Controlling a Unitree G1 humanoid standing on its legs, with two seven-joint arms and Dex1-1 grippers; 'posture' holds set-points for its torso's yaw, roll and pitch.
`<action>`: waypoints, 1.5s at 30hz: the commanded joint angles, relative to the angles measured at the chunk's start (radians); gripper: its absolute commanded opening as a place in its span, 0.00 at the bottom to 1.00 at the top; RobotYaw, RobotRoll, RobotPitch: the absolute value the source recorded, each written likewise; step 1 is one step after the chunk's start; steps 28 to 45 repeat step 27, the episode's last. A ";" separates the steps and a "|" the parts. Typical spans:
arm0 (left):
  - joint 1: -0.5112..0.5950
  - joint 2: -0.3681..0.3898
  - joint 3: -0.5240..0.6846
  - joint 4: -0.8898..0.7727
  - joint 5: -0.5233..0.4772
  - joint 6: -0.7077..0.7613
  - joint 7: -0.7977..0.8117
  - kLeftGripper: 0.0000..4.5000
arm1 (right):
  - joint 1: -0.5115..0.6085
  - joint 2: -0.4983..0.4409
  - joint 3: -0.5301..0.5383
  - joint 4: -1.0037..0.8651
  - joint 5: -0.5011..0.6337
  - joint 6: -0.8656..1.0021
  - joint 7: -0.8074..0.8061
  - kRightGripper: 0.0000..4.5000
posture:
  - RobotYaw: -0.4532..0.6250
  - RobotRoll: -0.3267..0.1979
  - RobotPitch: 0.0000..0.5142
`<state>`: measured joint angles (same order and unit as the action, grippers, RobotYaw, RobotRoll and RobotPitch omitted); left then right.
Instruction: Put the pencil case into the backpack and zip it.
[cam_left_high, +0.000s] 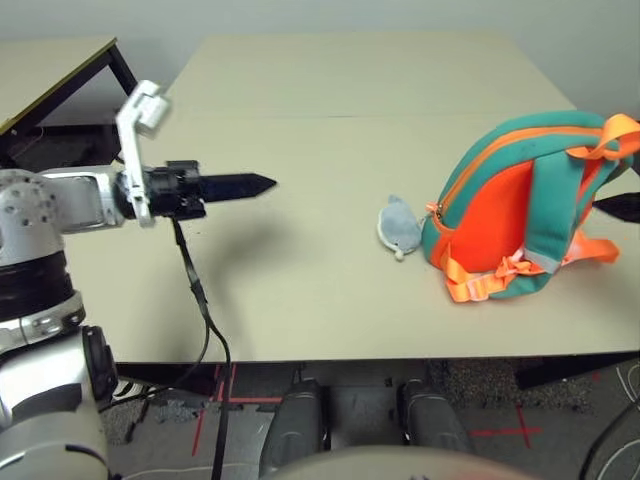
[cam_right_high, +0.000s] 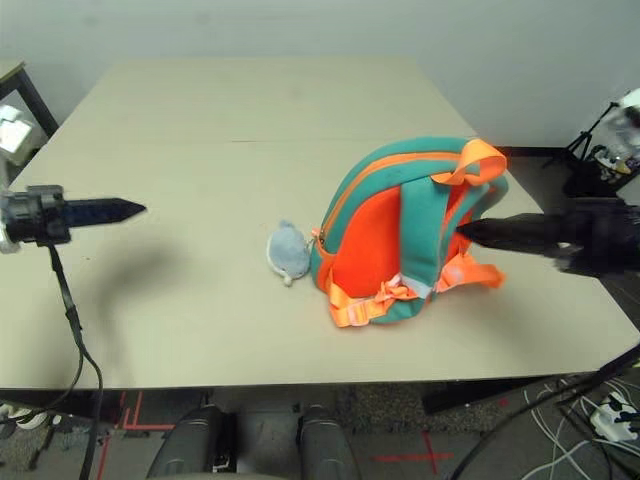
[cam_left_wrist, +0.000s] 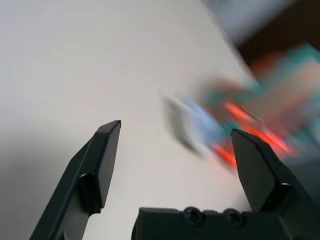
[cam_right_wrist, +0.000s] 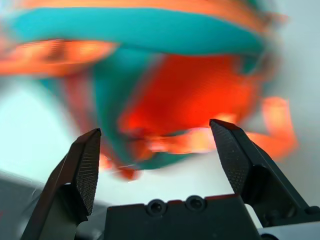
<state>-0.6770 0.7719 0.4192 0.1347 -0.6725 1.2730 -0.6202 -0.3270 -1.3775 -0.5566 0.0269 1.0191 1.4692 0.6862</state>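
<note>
- Right pincer (cam_right_wrist: 155, 125): black, a fine grid pattern on its pads (cam_right_wrist: 88, 172)
- Left pincer (cam_left_wrist: 177, 126): plain black
- Backpack (cam_right_high: 370, 245), beside the right pincer: teal around bright orange, with an orange zip (cam_right_high: 375, 167) and a teal shoulder strap (cam_right_high: 418, 230)
- Plush charm (cam_right_high: 288, 252), between the pincers: grey-blue and whitish
- Tabletop (cam_right_high: 220, 180), below both pincers: plain beige

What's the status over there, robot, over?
Left gripper open, above table. Right gripper open, beside backpack. Backpack upright on table, orange zip looks closed, grey plush charm beside it. Pencil case not seen.
</note>
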 joint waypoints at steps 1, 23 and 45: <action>0.056 -0.032 0.004 0.115 0.172 -0.247 0.169 1.00 | -0.012 0.064 0.086 0.099 -0.186 -0.228 -0.058 0.99 | 0.42 0.62 0.11; 0.038 -0.252 -0.150 0.650 0.535 -1.247 0.364 1.00 | -0.308 0.586 0.195 0.903 -0.727 -1.469 -0.268 0.99 | 0.39 0.62 0.10; 0.031 -0.284 -0.159 0.734 0.543 -1.335 0.378 1.00 | -0.299 0.638 0.180 0.960 -0.715 -1.576 -0.259 0.99 | 0.39 0.62 0.10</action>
